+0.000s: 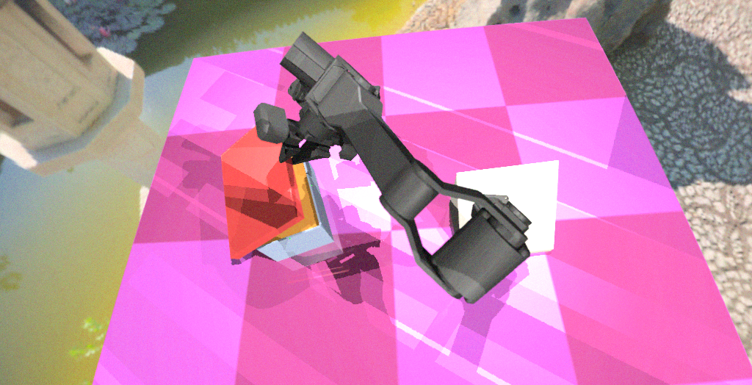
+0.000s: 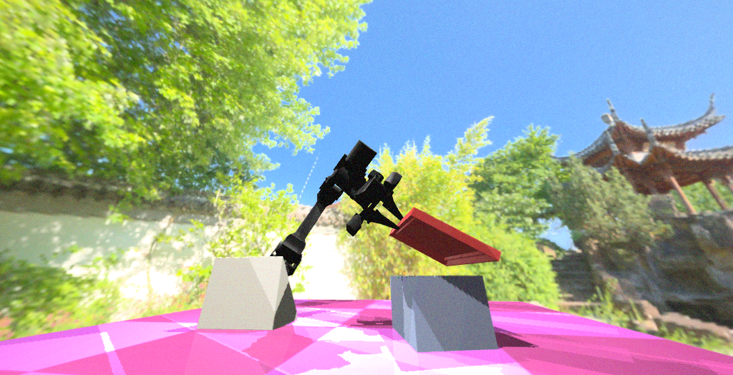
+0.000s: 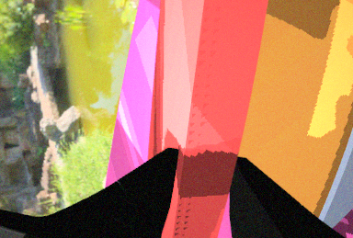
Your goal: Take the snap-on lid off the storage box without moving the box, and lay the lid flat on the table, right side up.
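The red lid (image 1: 257, 182) (image 2: 440, 237) (image 3: 221, 65) hangs tilted above the storage box. Its edge at the gripper is higher and its far edge lower. In the exterior view a gap shows between lid and box. The black gripper (image 1: 286, 159) (image 2: 399, 222) (image 3: 207, 154) is shut on the lid's near rim. The blue-grey box (image 1: 302, 243) (image 2: 445, 311) (image 3: 342, 180) stands upright on the table, partly hidden under the lid in the top view. An orange surface (image 1: 311, 200) (image 3: 294, 88) shows within the box's walls.
The checkered pink table (image 1: 620, 277) (image 2: 338, 352) carries the box near its left side in the top view. A whitish block (image 1: 541, 198) (image 2: 245, 290) with sloping sides stands to the right, partly behind the arm's lower part. The table's left edge is close beyond the lid.
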Robot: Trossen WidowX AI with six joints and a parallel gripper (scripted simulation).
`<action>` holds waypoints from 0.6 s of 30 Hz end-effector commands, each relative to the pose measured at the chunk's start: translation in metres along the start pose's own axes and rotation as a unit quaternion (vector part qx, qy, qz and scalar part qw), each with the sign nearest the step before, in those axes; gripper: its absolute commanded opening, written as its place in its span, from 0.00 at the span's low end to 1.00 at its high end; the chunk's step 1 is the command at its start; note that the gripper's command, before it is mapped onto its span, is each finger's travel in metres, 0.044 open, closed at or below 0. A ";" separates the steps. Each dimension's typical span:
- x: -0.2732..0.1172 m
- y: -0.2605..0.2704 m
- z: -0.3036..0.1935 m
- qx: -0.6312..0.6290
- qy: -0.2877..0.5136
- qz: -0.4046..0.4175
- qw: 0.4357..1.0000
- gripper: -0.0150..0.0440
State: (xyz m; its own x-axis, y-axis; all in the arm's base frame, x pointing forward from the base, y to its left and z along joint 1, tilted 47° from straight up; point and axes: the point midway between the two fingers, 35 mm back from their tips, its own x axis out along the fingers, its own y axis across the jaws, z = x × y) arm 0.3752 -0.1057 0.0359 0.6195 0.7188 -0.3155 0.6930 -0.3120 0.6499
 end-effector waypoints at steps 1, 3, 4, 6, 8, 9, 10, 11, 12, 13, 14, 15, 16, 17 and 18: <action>-0.005 0.006 -0.001 -0.003 0.003 0.004 1.000 0.25; -0.006 0.008 -0.001 -0.003 0.003 0.004 1.000 0.25; -0.007 0.009 -0.001 -0.003 0.003 0.004 1.000 0.25; -0.009 0.011 -0.001 -0.003 0.003 0.004 1.000 0.25; -0.010 0.013 -0.001 -0.003 0.003 0.004 1.000 0.25; -0.011 0.014 -0.001 -0.003 0.003 0.004 1.000 0.25; -0.012 0.015 -0.001 -0.003 0.003 0.004 1.000 0.25; -0.013 0.016 -0.001 -0.003 0.003 0.004 1.000 0.25; -0.014 0.017 -0.001 -0.003 0.003 0.004 1.000 0.25; -0.015 0.018 -0.001 -0.003 0.003 0.004 1.000 0.25; -0.016 0.019 -0.001 -0.003 0.003 0.004 1.000 0.25; -0.016 0.020 -0.001 -0.003 0.003 0.004 1.000 0.25; -0.016 0.019 -0.001 -0.003 0.003 0.004 1.000 0.25; -0.015 0.017 -0.002 -0.003 0.003 0.004 1.000 0.25; -0.014 0.016 -0.004 -0.002 0.003 0.004 1.000 0.25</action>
State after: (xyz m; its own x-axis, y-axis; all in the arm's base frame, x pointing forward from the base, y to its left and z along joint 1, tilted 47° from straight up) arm 0.3776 -0.1211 0.0515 0.6214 0.7170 -0.3157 0.6902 -0.3104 0.6536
